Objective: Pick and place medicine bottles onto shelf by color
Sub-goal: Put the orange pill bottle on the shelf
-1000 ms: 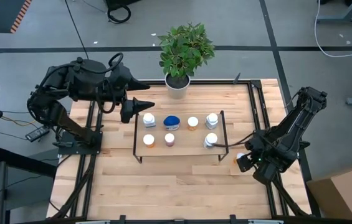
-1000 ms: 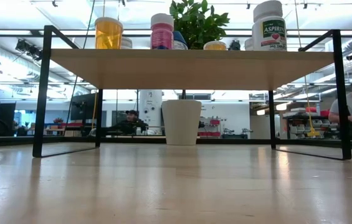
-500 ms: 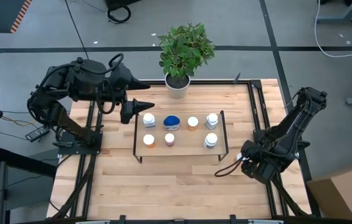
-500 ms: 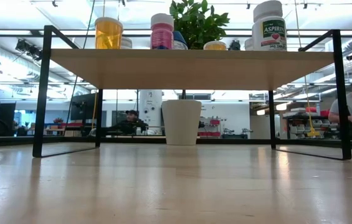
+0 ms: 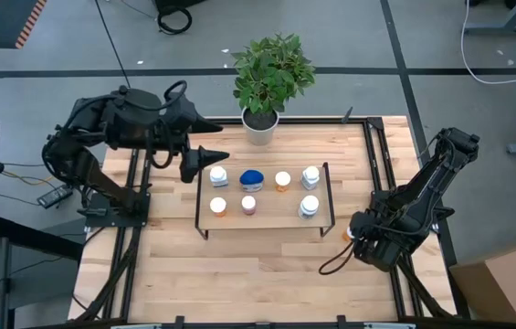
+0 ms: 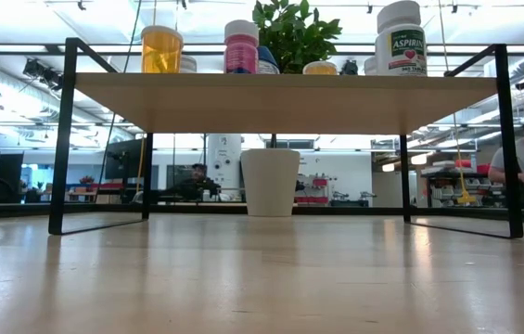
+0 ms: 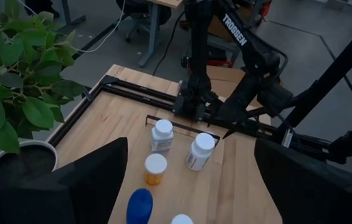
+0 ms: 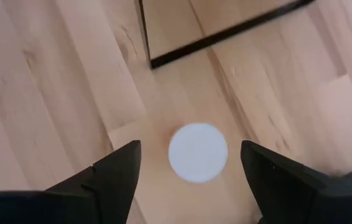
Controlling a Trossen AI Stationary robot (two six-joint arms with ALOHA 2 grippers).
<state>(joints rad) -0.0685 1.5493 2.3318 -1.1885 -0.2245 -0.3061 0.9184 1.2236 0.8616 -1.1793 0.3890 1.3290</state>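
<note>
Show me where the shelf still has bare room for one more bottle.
The shelf is bare along its front edge and in the front-row gap between the pink bottle and the front white bottle. The back row, from the left gripper to the back white bottle, is crowded.

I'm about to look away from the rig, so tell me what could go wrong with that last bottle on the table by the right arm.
The right gripper hangs open above the white-capped bottle standing on the table, with the cap roughly centred between the fingers; closing off-centre might tip it. The shelf leg is close, so the lift could clip it. The shelf already holds seven bottles, so the free spot is tight.
</note>
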